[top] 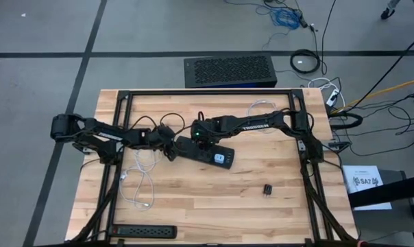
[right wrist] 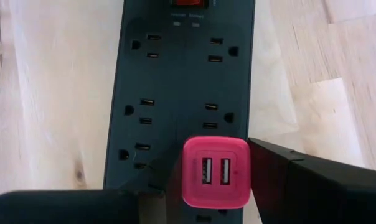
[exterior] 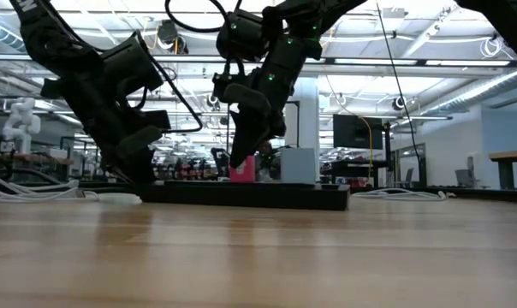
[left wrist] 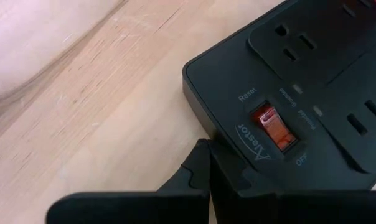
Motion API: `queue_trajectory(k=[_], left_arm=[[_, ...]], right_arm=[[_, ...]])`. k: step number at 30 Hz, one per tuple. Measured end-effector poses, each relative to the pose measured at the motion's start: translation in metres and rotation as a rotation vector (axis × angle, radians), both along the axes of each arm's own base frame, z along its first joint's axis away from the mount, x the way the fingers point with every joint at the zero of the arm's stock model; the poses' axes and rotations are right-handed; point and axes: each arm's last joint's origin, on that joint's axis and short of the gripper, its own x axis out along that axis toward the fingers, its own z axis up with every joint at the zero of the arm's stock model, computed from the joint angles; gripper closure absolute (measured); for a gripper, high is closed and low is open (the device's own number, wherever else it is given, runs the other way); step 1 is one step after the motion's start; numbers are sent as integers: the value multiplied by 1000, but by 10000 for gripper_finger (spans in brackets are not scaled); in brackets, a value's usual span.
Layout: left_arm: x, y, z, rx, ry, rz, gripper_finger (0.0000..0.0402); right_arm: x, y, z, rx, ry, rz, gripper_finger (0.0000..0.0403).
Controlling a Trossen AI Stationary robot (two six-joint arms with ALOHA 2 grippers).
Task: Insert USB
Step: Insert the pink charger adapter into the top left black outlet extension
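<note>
At frame centre, the right gripper clasps a pink charger over the strip, braced by the clenched left gripper; misaligned prongs could jam.

Light: bright, even, from ceiling strips in the low view.
Shadows: soft, faint on the counter.
Glare: pale patches on wood (wrist views).
Focus: low view's foreground planks blurred.

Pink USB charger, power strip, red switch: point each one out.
pink USB charger (right wrist: 215,172), right wrist view, on its face between the two ports.
power strip (right wrist: 178,93), right wrist view, bare middle between outlet rows.
red switch (left wrist: 272,127), left wrist view, on the rocker.
</note>
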Motion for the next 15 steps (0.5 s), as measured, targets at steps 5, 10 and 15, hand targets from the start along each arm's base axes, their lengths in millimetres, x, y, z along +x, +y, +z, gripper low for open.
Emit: queue_trajectory(k=[5, 10, 15], left_arm=[[0, 0, 0, -1, -1, 2, 400], [2, -1, 1, -13, -20, -10, 400], [1, -1, 1, -21, -17, -10, 400]], right_arm=[[0, 0, 2, -7, -6, 14, 253], [-2, -1, -2, -6, 15, 20, 172], [-3, -3, 11, -17, -23, 25, 185]])
